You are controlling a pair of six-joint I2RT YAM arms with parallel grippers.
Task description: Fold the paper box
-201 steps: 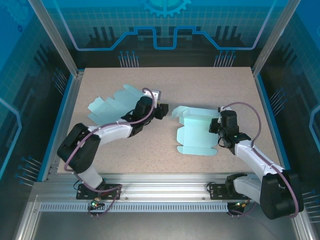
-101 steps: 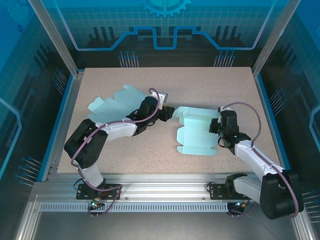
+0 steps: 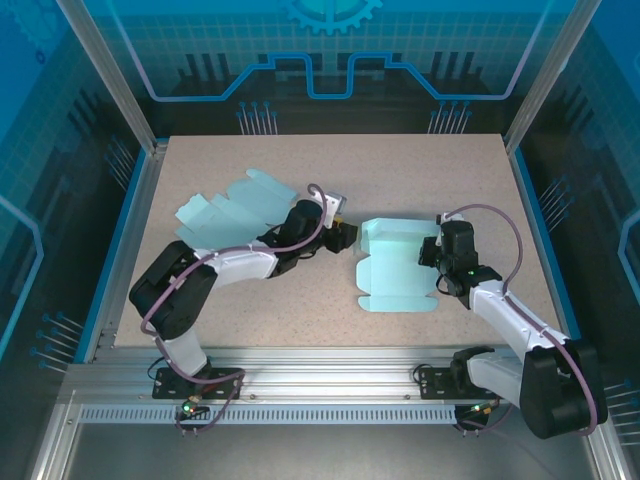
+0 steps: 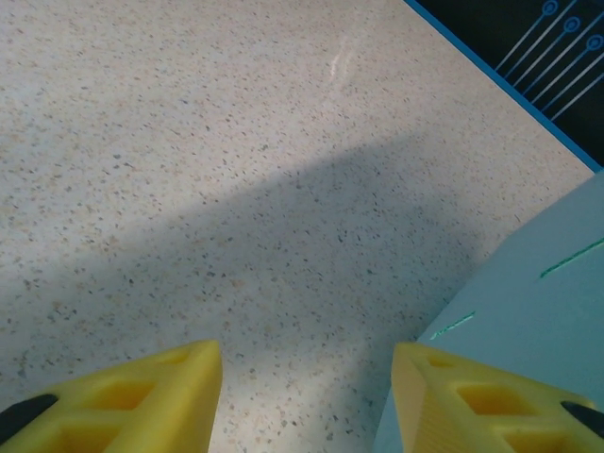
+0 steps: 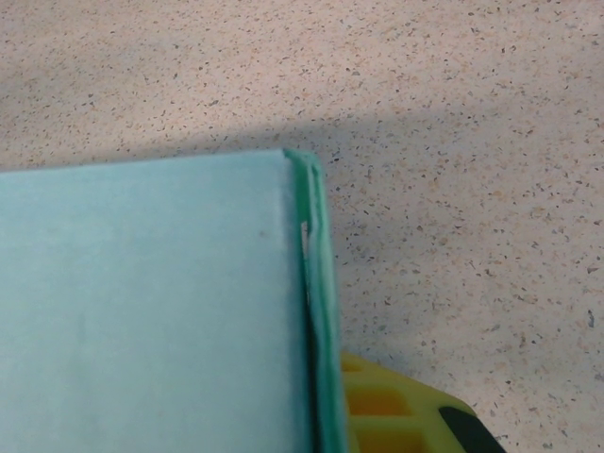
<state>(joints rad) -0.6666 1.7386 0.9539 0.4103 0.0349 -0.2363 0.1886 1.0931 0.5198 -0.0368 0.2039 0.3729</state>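
Teal paper box (image 3: pixel 395 265), partly folded.
Right gripper (image 3: pixel 431 257) pinches its wall; left gripper (image 4: pixel 307 392) jaws spread, beside it.

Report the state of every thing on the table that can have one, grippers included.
paper box, partly folded, with one edge doubled over
flat box blank, unfolded, lying flat
left gripper, open, one finger at the paper box's edge
right gripper, shut on the paper box's doubled edge
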